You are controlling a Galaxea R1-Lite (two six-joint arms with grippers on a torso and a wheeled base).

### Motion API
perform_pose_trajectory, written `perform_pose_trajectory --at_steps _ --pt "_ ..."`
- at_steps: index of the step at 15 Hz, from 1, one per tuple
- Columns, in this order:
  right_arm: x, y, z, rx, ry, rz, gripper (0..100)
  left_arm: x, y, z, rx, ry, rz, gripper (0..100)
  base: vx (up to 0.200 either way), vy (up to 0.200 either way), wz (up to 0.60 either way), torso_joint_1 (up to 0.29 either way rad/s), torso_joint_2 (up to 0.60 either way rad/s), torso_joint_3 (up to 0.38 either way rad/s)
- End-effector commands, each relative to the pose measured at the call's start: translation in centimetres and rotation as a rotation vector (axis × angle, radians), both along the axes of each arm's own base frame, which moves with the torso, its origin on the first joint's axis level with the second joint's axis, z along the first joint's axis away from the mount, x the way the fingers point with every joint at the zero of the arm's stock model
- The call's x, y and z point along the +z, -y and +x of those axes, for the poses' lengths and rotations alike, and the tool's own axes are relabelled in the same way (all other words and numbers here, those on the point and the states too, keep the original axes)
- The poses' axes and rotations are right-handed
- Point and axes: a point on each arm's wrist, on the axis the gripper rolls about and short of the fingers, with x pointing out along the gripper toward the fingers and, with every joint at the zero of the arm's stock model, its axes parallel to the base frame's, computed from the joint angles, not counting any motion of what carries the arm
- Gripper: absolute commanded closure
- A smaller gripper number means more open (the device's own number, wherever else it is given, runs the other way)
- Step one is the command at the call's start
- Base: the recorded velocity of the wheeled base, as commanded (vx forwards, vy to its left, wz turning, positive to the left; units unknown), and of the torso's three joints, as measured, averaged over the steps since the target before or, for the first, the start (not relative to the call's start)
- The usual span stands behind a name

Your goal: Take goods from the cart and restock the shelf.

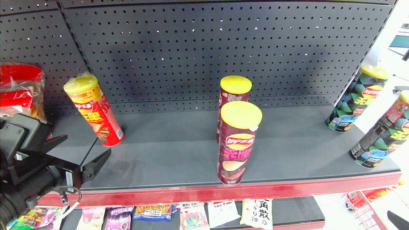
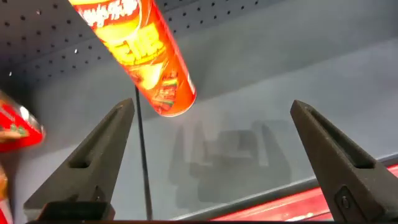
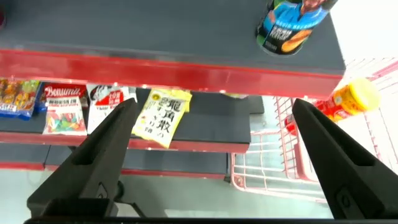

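A red chip can [image 1: 94,110] with a yellow lid stands tilted at the left of the dark grey shelf [image 1: 172,153]. My left gripper [image 1: 88,143] hovers open and empty just in front of it, over the shelf's front left. In the left wrist view the red can [image 2: 146,56] lies beyond the spread left gripper [image 2: 212,104]. Two maroon cans [image 1: 239,143] [image 1: 234,92] stand mid-shelf, one behind the other. Two dark green cans [image 1: 358,99] [image 1: 381,134] stand at the right end. My right gripper [image 3: 214,102] is open and empty below the shelf's red edge, near the red wire cart [image 3: 273,168].
A yellow-lidded can [image 3: 348,99] lies in the cart. Red snack bags [image 1: 19,86] fill the shelf's far left. Snack packets [image 1: 191,215] lie along the lower shelf. A pegboard [image 1: 191,48] backs the shelf. Bare shelf lies between the red can and the maroon cans.
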Motion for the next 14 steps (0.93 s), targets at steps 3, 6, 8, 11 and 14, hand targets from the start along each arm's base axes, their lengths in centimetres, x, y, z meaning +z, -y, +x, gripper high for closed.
perform_pose_trajectory --at_steps 3,6,8,11,14 --pt "-0.05 -0.02 0.14 0.004 -0.010 -0.002 0 -0.18 -0.05 -0.09 0.003 -0.006 0.002 0 -0.200 0.000 0.00 0.007 0.00 0.001" --pt "-0.19 -0.01 0.08 0.003 -0.013 -0.006 0 -0.43 -0.15 -0.24 0.009 -0.011 0.005 0 -0.133 0.000 0.00 -0.002 0.00 0.003" --pt "-0.24 -0.01 0.11 0.003 -0.016 -0.006 0 -0.26 -0.31 -0.49 0.026 0.001 0.002 0 0.000 0.000 0.00 0.000 0.00 0.000" --pt "-0.32 -0.01 0.10 0.002 -0.019 -0.007 0 -0.55 -0.48 -1.02 0.027 0.001 -0.002 0 0.000 -0.133 0.00 0.011 0.00 0.002" --pt "-0.32 -0.01 0.10 0.000 -0.019 -0.007 0 -0.46 -0.47 -0.99 0.026 0.004 0.000 0 0.000 -0.200 0.00 0.007 0.00 0.005"
